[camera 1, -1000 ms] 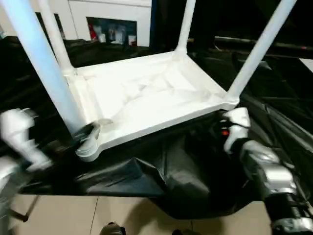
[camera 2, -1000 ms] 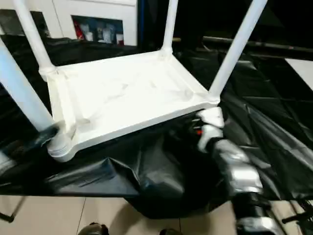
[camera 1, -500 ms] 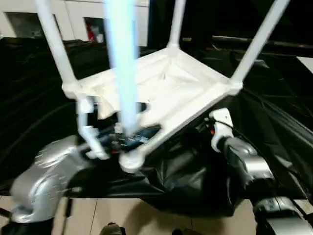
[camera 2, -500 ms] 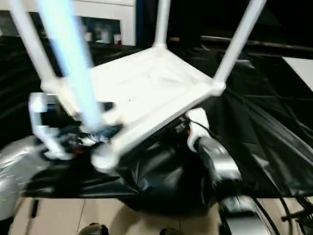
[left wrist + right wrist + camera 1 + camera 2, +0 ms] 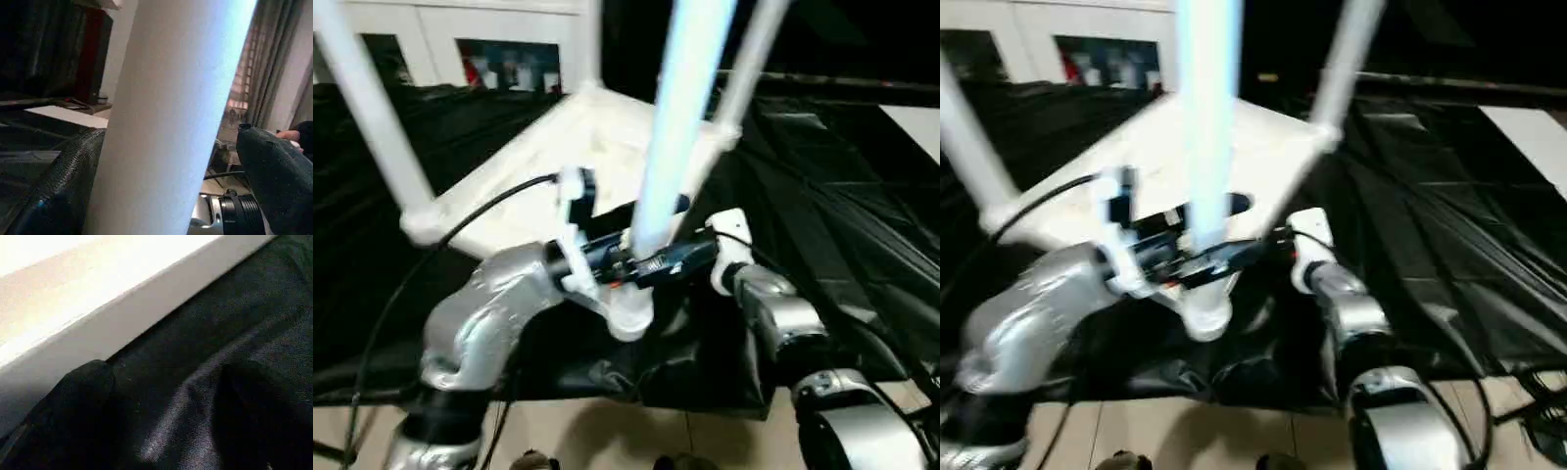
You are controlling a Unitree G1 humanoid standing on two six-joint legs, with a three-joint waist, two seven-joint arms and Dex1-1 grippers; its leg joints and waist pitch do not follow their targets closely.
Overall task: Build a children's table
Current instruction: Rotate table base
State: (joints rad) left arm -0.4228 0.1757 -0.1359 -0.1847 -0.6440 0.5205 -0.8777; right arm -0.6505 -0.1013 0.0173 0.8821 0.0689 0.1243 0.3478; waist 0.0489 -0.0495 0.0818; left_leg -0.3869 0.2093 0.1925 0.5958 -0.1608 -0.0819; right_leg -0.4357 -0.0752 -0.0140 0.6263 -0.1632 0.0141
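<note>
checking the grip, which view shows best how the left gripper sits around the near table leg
The left wrist view: the leg passes right between the left gripper's two black fingers, which stand open around it. The left eye view shows the gripper low on the leg, near the tabletop corner, fingers blurred. The right wrist view shows the tabletop's edge.

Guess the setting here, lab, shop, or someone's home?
Probably an indoor lab or demo room, not certain. The work surface is draped in black sheeting, a white cabinet with items on a shelf stands behind, and the floor is pale tile. The upturned children's table sits on the sheeting.
</note>
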